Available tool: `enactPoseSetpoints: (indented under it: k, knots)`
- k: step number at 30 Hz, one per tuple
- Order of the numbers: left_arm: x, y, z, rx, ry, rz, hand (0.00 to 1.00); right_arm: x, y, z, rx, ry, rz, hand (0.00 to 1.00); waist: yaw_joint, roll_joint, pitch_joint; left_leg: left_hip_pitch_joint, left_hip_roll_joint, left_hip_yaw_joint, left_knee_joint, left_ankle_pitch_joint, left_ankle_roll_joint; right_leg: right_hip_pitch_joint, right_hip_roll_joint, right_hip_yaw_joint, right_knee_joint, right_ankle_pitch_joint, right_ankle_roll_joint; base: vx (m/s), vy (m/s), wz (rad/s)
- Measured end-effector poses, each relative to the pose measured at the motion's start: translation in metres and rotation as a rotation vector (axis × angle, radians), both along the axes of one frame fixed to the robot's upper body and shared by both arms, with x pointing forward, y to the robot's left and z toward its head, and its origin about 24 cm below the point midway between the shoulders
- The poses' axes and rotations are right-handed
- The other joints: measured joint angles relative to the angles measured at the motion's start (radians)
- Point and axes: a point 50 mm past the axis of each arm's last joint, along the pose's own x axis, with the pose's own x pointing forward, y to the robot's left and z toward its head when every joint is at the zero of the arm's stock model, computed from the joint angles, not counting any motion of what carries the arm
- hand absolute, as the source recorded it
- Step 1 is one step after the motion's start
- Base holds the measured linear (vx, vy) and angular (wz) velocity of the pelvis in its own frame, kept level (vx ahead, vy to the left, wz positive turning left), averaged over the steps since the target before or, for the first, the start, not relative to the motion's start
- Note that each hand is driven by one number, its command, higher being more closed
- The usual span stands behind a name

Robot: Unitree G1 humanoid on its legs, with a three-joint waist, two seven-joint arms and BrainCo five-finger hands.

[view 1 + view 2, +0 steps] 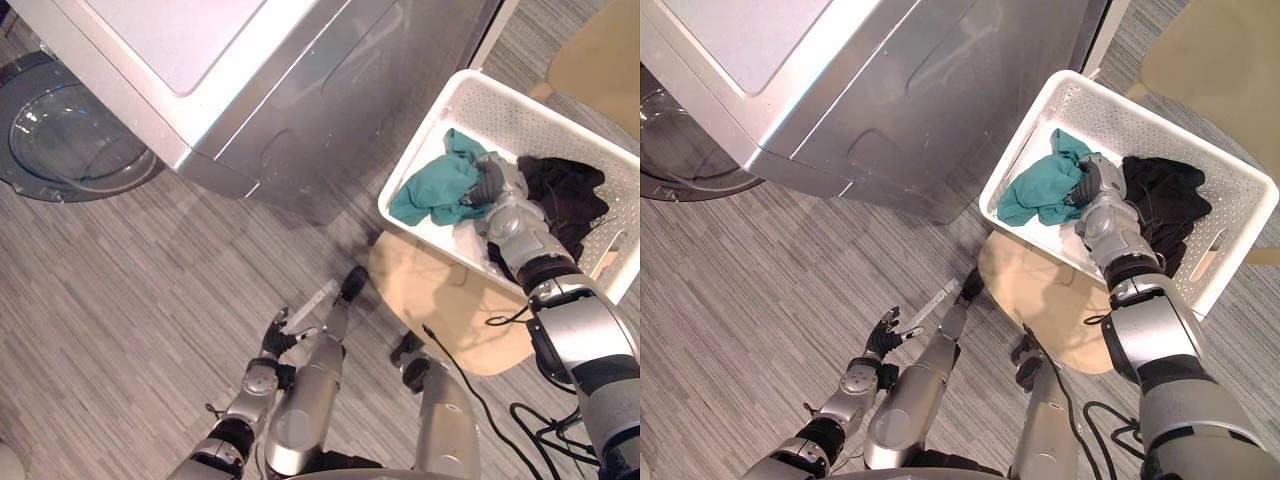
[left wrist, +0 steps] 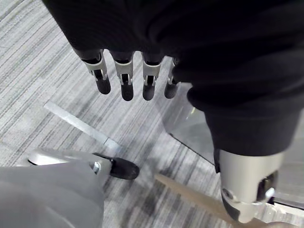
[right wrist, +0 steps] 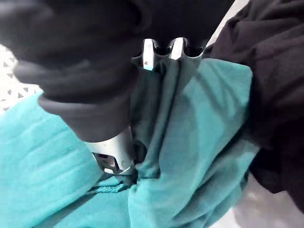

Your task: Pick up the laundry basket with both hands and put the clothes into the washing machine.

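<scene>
White perforated plastic: that is your laundry basket (image 1: 500,105), sitting to the robot's right, apart from the silver-grey washing machine (image 1: 300,90). Part of the basket rests over the seat of a tan chair standing on the grey striped floor (image 1: 120,300).

Inside the basket you have two items. A teal garment (image 1: 435,190) is bunched at the end nearer the machine, and a black garment (image 1: 570,195) is heaped touching it on the far side.

Your right hand (image 1: 1090,185) is down in the basket between the two garments. In the right wrist view its fingers (image 3: 147,54) and thumb (image 3: 111,154) are closing around a fold of the teal cloth. The black garment lies against the hand's side.

Your left hand (image 1: 272,345) hangs low over the floor, well apart from the basket. Its fingers (image 2: 126,83) are straight and relaxed and hold nothing.

The machine's round glass door (image 1: 70,140) shows at its front, to the robot's left. Neither hand is on the basket's rim, and both garments lie in the basket.
</scene>
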Motion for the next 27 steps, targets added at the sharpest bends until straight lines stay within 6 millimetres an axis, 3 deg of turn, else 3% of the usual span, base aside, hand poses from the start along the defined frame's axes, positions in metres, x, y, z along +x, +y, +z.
enactPoseSetpoints:
  k: [6, 7, 9, 13, 16, 21, 25, 26, 27]
  knots:
    - [-0.003, 0.009, -0.003, -0.006, 0.022, 0.050, 0.00, -0.008, 0.036, 0.015, 0.266, -0.222, 0.108, 1.00, -0.055, -0.009, 0.001, 0.083, 0.015, 0.058, -0.003, -0.012, 0.005, 0.070, 0.018, 0.047, -0.032, 0.014, 0.000, -0.05, -0.045, -0.22]
    - [-0.006, 0.014, -0.005, -0.008, 0.032, 0.075, 0.00, -0.014, 0.043, 0.014, 0.346, -0.273, 0.127, 1.00, -0.066, -0.023, -0.007, 0.092, 0.020, 0.076, -0.003, -0.015, 0.007, 0.075, 0.021, 0.058, -0.040, 0.018, 0.002, -0.04, -0.040, -0.29]
    - [-0.013, 0.018, -0.011, -0.003, 0.064, 0.091, 0.00, -0.025, 0.052, 0.003, 0.457, -0.311, 0.148, 1.00, -0.089, -0.039, -0.020, 0.107, 0.020, 0.080, -0.003, -0.019, 0.011, 0.093, 0.024, 0.062, -0.048, 0.020, 0.005, 0.00, -0.044, -0.13]
    - [-0.044, 0.029, -0.032, 0.025, 0.186, 0.125, 0.00, -0.069, 0.070, -0.050, 0.743, -0.278, 0.156, 1.00, -0.119, -0.096, -0.103, 0.162, 0.017, 0.118, -0.002, -0.033, 0.016, 0.159, 0.028, 0.083, -0.094, 0.033, 0.016, 0.09, -0.040, -0.13]
    - [-0.064, 0.036, -0.041, 0.020, 0.240, 0.152, 0.00, -0.097, 0.081, -0.072, 0.863, -0.246, 0.175, 1.00, -0.141, -0.105, -0.168, 0.222, 0.015, 0.155, -0.002, -0.043, 0.011, 0.228, 0.033, 0.106, -0.142, 0.050, 0.027, 0.05, -0.003, -0.22]
    - [-0.100, 0.052, -0.056, 0.048, 0.344, 0.205, 0.00, -0.117, 0.105, -0.064, 1.028, -0.293, 0.330, 1.00, -0.157, -0.120, -0.246, 0.301, 0.045, 0.281, -0.005, -0.086, 0.032, 0.270, 0.068, 0.220, -0.196, 0.086, 0.033, -0.05, 0.011, -0.66]
    - [-0.098, 0.057, -0.056, 0.066, 0.347, 0.179, 0.00, -0.121, 0.113, -0.055, 1.095, -0.328, 0.401, 1.00, -0.162, -0.138, -0.256, 0.303, 0.066, 0.327, -0.004, -0.105, 0.032, 0.241, 0.085, 0.273, -0.175, 0.105, 0.033, -0.12, -0.010, -0.49]
    - [-0.098, 0.058, -0.055, 0.067, 0.346, 0.181, 0.00, -0.123, 0.113, -0.054, 1.105, -0.332, 0.406, 1.00, -0.160, -0.138, -0.256, 0.297, 0.069, 0.326, -0.004, -0.102, 0.037, 0.227, 0.085, 0.281, -0.123, 0.094, 0.029, -0.11, -0.064, 0.16]
    - [-0.098, 0.060, -0.055, 0.071, 0.348, 0.186, 0.00, -0.125, 0.114, -0.053, 1.112, -0.335, 0.414, 1.00, -0.164, -0.143, -0.258, 0.295, 0.068, 0.320, -0.003, -0.098, 0.043, 0.204, 0.079, 0.303, 0.005, 0.037, 0.023, -0.07, -0.112, 0.51]
